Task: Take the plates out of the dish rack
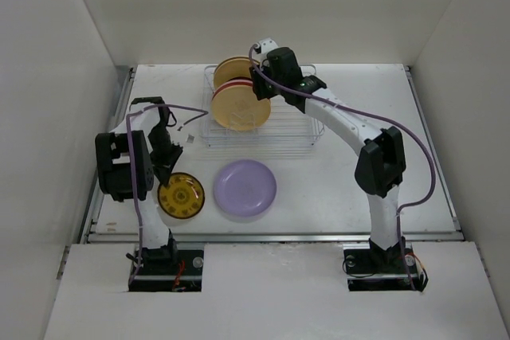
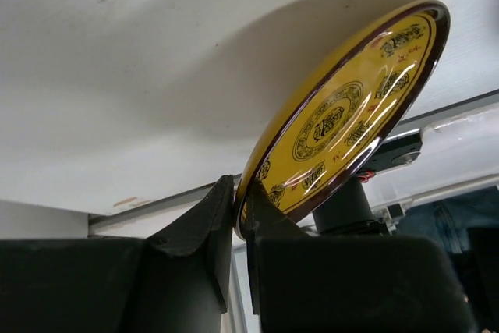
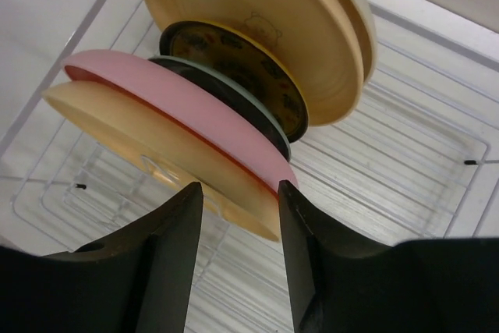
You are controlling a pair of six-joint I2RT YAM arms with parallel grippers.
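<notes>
1. Left arm, seen from its wrist: my left gripper [image 2: 238,202] is pinched tight on the rim of a small yellow plate [image 2: 343,107] with a dark border and black ornaments. The plate juts out from the fingers at a tilt.

2. From overhead, that yellow plate is at the front left of the white table [image 1: 319,197]. It is just beside a lavender plate [image 1: 245,189], which lies flat in front of the dish rack [image 1: 295,137].

3. Right arm: my right gripper [image 3: 238,196] reaches down into the left end of the rack. Its jaws stand roughly half open. They straddle the rims of the two nearest plates, a tan-yellow plate [image 3: 132,134] and a pink plate [image 3: 164,83] lying against it.

4. One jaw sits right at the pink plate's edge and the other is in front of the tan-yellow one. I cannot tell whether the pads have actually gripped either plate.

5. Behind that pair, on edge and packed close, I can see four more:
   - a dark plate with a grey-green rim [image 3: 257,118]
   - a dark patterned plate with a yellow rim [image 3: 234,56]
   - a larger tan plate with a faint drawing [image 3: 234,5]
   - a cream plate [image 3: 360,25] farthest from the camera

6. The rack itself stands at the back middle of the table, with all its plates crowded toward its left end.
</notes>
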